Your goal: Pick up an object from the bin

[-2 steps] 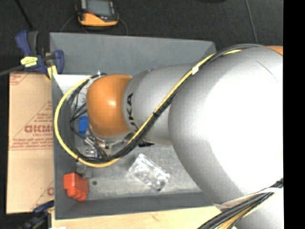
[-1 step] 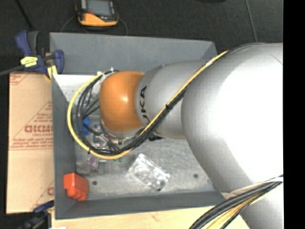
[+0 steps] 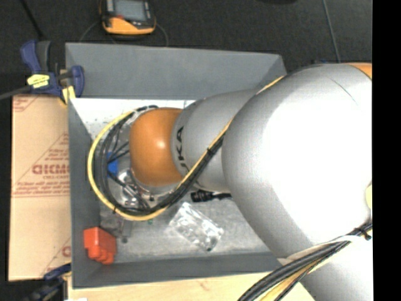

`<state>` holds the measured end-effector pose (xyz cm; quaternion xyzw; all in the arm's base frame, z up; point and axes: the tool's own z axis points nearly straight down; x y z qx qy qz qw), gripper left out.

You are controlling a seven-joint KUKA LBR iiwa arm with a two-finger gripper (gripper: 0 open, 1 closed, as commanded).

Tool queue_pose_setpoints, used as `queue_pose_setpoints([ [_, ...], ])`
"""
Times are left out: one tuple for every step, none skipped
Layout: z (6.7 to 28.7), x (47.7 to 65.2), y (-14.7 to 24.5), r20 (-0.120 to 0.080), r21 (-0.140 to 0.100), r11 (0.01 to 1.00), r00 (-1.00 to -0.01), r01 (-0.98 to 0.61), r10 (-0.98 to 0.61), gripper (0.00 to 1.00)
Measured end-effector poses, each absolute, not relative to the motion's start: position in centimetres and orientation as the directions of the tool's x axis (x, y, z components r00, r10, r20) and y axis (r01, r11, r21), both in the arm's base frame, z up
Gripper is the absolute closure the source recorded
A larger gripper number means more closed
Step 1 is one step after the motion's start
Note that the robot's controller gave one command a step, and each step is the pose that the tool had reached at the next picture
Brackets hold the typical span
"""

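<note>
No thing is showing as picked yet, & which one is being gone for can't be told. A small dark grey piece [image 3: 116, 222] is lying nearest the gripper [image 3: 130, 192], on the floor in the left part of the grey metal bin [image 3: 175, 74], just on the near-wall side of it; its kind is too unclear to name. Next out, an orange-red plastic block [image 3: 99, 244] is sitting in the near-left corner, up against both walls. A clear crinkled plastic packet [image 3: 197, 228] is lying mid-floor toward the near wall, w/ a small black piece [image 3: 210, 196] just beyond it, by the silver arm [image 3: 276, 162].

The gripper is hanging low over the left-middle floor, mostly covered by the round orange wrist cover [image 3: 153, 146]. Whether it's open or closed, or has anything in it: can't tell.

Risks, as I'm judging them:
- The yellow-and-black cable loop [image 3: 94, 168] is bulging out close to the left wall, so it could be snagging or scraping there on any move left.
- The block is wedged in its corner, w/ little room to get round it, so the walls could get hit.
- The packet looks thin & slippery, so it's prob. going to slide out or crumple.
- The wrist is hiding the contact area, so a missed grab could be going unnoticed.
</note>
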<state>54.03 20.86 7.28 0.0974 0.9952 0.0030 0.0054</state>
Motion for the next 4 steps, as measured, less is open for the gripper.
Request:
queue_pose_setpoints([
  [7.3, 53.8, 22.0, -0.011, 0.001, 0.967, -0.967, 0.253, 0.253, 0.00],
  [7.7, 54.2, 22.4, -0.019, 0.014, 0.967, -0.967, 0.255, 0.255, 1.00],
  [14.6, 54.5, 22.4, -0.008, 0.006, 0.968, -0.968, 0.252, 0.252, 1.00],
  [15.9, 54.6, 22.3, -0.004, 0.004, 0.968, -0.968, 0.250, 0.250, 1.00],
])
